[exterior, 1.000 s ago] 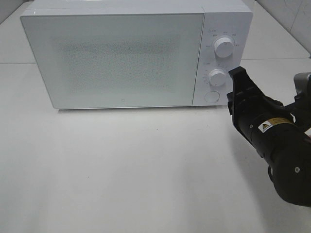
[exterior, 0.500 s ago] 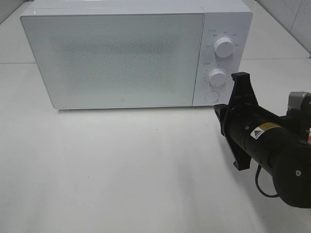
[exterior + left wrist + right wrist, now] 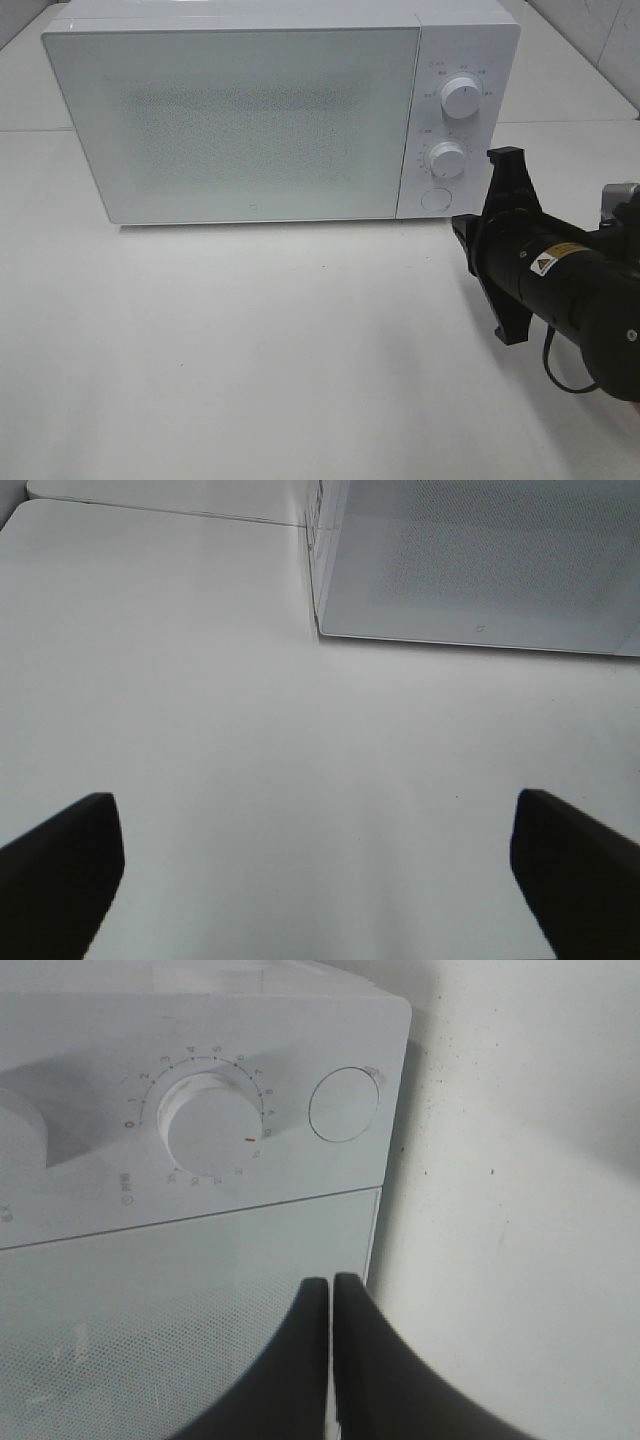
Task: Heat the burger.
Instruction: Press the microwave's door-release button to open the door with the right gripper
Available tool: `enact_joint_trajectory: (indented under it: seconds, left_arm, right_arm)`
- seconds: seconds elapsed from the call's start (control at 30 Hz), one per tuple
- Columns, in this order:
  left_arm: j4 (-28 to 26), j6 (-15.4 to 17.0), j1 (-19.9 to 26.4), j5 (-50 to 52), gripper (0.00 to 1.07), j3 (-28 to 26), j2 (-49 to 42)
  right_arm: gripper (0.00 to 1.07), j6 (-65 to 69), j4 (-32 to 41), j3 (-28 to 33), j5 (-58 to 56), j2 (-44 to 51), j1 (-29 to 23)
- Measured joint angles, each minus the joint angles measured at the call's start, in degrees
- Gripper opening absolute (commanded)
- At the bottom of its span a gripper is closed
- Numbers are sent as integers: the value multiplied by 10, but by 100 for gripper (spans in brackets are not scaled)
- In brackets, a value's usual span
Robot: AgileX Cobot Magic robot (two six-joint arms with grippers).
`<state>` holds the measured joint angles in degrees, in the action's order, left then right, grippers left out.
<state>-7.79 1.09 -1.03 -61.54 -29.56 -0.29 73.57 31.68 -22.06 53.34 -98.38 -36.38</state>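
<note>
Right pincer (image 3: 330, 1282), tips together, faces the closed microwave's (image 3: 250, 120) right end; left pincer (image 3: 315, 820) gapes wide above the bench (image 3: 250, 350).

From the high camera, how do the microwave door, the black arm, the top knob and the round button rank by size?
1. microwave door
2. black arm, though it looks nearer the camera, which inflates it
3. top knob
4. round button, only slightly smaller than the knob

microwave (image 3: 280, 110) interior: hidden behind door (image 3: 200, 130) | left claw (image 3: 312, 800): fingers (image 3: 60, 870) cropped | right arm (image 3: 575, 290): cropped
</note>
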Motion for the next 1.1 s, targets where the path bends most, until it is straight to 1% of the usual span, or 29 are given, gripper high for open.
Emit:
enact_joint_trajectory:
  seconds: [0.1,0.13,0.3,0.47,0.63,0.9,1.0,1.07,1.1]
  left_arm:
    - [0,0,0,0,98,0,0]
    - [0,0,0,0,98,0,0]
    - [0,0,0,0,98,0,0]
    - [0,0,0,0,98,0,0]
    - [0,0,0,0,98,0,0]
    - [0,0,0,0,98,0,0]
    - [0,0,0,0,98,0,0]
    - [0,0,0,0,98,0,0]
    - [0,0,0,0,98,0,0]
  right_arm:
    - [0,3,-11,0,0,0,9]
    - [0,8,-21,0,0,0,19]
    - [0,12,-30,0,-1,-1,35]
    - [0,19,-56,-6,-1,-22,51]
    - [0,48,-78,-28,-1,-62,54]
    - [0,57,-84,-54,-1,-97,54]
    - [0,57,-85,-65,-1,-109,60]
    - [0,57,-88,-80,-1,-120,76]
    - [0,57,-88,-80,-1,-120,76]
